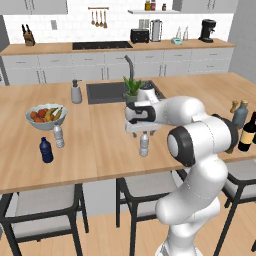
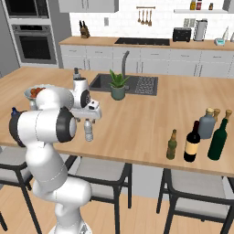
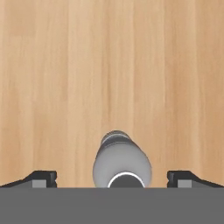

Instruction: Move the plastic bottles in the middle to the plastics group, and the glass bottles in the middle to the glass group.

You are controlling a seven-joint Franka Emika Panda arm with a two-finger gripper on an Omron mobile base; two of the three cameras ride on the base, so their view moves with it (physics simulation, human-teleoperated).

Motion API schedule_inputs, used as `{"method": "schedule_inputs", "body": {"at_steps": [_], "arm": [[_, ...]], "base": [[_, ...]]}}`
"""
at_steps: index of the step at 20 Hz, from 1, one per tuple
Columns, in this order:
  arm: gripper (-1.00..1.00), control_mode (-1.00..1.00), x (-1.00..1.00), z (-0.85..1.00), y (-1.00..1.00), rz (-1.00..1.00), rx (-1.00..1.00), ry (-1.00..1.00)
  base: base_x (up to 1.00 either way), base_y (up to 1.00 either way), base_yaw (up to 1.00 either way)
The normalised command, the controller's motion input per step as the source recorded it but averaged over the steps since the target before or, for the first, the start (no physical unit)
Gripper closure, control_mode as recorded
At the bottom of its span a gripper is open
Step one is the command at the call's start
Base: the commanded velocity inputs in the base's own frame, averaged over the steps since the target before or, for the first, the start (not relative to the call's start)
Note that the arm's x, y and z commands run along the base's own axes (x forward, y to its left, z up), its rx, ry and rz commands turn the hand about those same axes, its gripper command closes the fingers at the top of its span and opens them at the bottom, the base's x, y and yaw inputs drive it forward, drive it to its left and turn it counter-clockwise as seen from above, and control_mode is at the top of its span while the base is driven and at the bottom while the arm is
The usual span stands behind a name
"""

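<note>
The small clear plastic water bottle (image 1: 144, 145) (image 2: 88, 132) (image 3: 121, 161) stands upright mid-counter near the front edge. My gripper (image 1: 144, 132) (image 2: 87, 119) (image 3: 113, 179) hangs directly over its white cap, open, with one fingertip (image 3: 43, 178) on each side and not touching it. Far right stand the dark wine bottle (image 2: 192, 143) (image 1: 247, 135) and the slim olive-brown beer bottle (image 2: 172, 145). Behind them is the glass group: a grey-blue bottle (image 2: 207, 124) (image 1: 240, 114) and a small amber bottle (image 1: 234, 106). At the left is the plastics group: a navy bottle (image 1: 46, 150) and a clear bottle (image 1: 59, 136).
A fruit bowl (image 1: 46, 116) sits behind the plastics group. A sink (image 1: 105, 92), a soap dispenser (image 1: 76, 92) and a potted plant (image 2: 118, 87) lie at the back of the counter. A tall green bottle (image 2: 218, 140) stands right of the wine bottle. Stools line the near edge.
</note>
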Motion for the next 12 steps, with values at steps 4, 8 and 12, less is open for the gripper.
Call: {"method": "schedule_inputs", "body": {"at_steps": [4, 8, 12], "arm": [[-1.0, -1.0, 0.0, -0.18, 0.0, 0.0, 0.0, 0.0], [1.0, -1.0, 0.0, -0.1, 0.0, 0.0, 0.0, 0.0], [1.0, -1.0, 0.0, -0.01, 0.0, 0.0, 0.0, 0.0]], "base": [[0.0, 0.0, 0.0], [0.0, 0.0, 0.0], [0.0, 0.0, 0.0]]}}
